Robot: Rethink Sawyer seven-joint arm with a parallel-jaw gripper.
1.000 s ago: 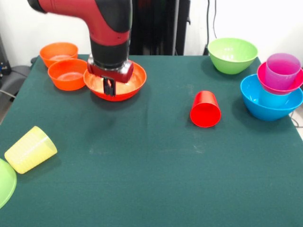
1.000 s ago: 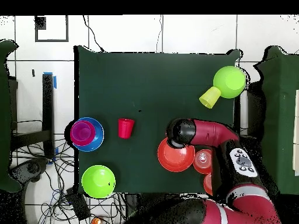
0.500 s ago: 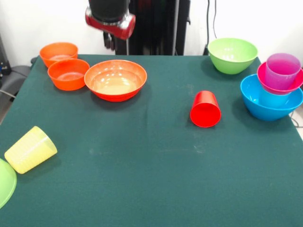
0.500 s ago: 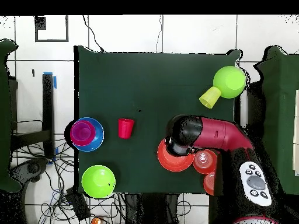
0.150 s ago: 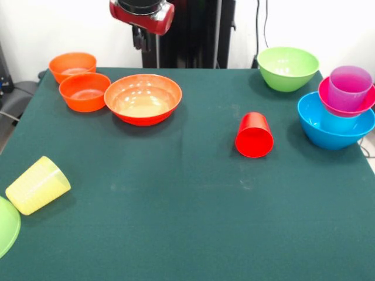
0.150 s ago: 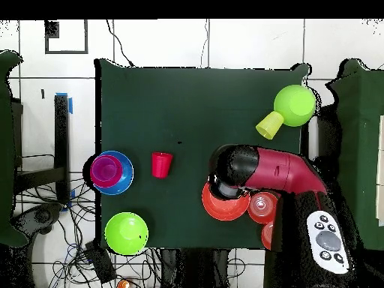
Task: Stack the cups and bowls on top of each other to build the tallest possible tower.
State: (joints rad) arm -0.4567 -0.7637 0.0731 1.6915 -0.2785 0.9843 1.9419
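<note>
While magenta bowl sits in blue bowl, purple cup inside (upright), end effector grip unclear

On my table, two small bowls sit at the far left, the farther bowl just behind the nearer bowl. The wide bowl lies right of them, and my gripper hangs above it. A tipped cup lies right of centre. A lone bowl sits far right. Near it at the right edge, a base bowl holds a lower cup, a little bowl and a top cup. Near left lies another tipped cup, beside a corner bowl.
</note>
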